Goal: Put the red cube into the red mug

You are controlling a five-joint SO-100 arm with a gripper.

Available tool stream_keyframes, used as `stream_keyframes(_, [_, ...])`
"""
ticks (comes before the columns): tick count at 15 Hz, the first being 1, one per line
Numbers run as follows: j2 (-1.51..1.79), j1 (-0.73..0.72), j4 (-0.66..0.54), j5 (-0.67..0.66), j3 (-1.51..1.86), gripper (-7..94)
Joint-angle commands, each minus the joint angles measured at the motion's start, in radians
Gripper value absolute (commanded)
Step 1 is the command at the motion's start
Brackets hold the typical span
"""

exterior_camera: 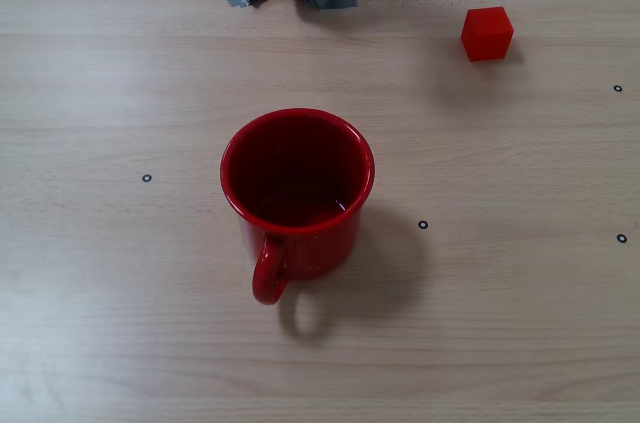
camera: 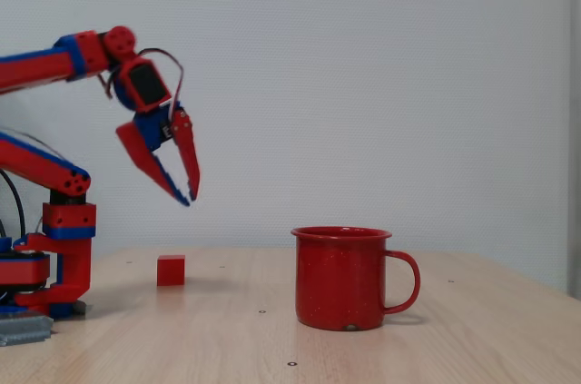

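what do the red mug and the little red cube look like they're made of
The red mug looks like enamelled metal: glossy, faintly speckled in a fixed view, with a thin rolled rim. The red cube looks like matte plastic: flat, even colour with no shine, though painted wood can't be ruled out.

Bright even light, soft shadows, sharp
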Motion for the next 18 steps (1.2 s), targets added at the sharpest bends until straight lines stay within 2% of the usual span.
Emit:
stream_keyframes(1, [-0.095, -0.087, 0.037, 0.058, -0.186, 0])
stream_keyframes(5, [-0.356, -0.285, 0.169, 0.236, -0.46, 0])
stream_keyframes(7, [-0.451, -0.397, 0.173, 0.322, -0.546, 0])
stream_keyframes(12, [-0.612, -0.566, 0.29, 0.5, -0.761, 0])
stream_keyframes(13, [-0.634, -0.592, 0.288, 0.551, -0.739, 0])
stream_keyframes(18, [-0.699, -0.676, 0.035, 0.759, -0.489, 0])
